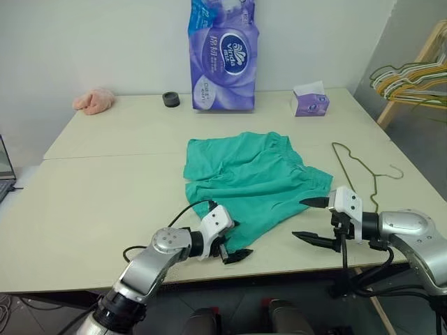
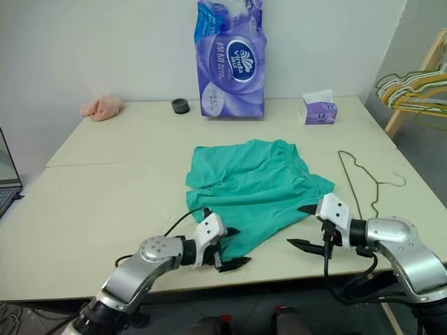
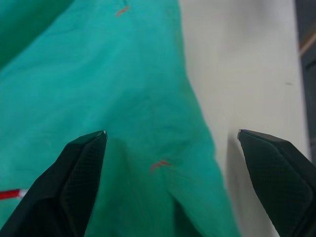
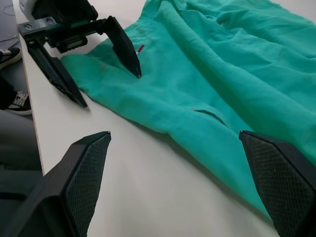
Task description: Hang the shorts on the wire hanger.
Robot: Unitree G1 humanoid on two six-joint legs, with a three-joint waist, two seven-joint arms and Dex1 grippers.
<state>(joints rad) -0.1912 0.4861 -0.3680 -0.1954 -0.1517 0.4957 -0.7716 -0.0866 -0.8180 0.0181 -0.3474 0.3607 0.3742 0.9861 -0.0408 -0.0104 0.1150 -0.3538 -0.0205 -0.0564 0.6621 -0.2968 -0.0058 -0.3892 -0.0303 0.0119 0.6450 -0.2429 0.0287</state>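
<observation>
I see a pale table (image 1: 105, 209) with a seam across it, pushed against a plain white wall (image 1: 91, 42). At far right stands a wooden rack (image 1: 419, 63), a grey floor (image 1: 419, 150) beneath it. Possibly a laptop (image 1: 5, 174) at left.

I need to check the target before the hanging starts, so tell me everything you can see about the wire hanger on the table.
The wire hanger is a single thin olive-green wire bent into a narrow triangle with a hook at one end. It lies flat on the table, near its right edge, with the hook pointing toward that edge. It sits just right of the shorts, close to them but not overlapping as far as can be seen. Nothing hangs on it. The right gripper is open, nearer the robot than the hanger, and not touching it.
</observation>
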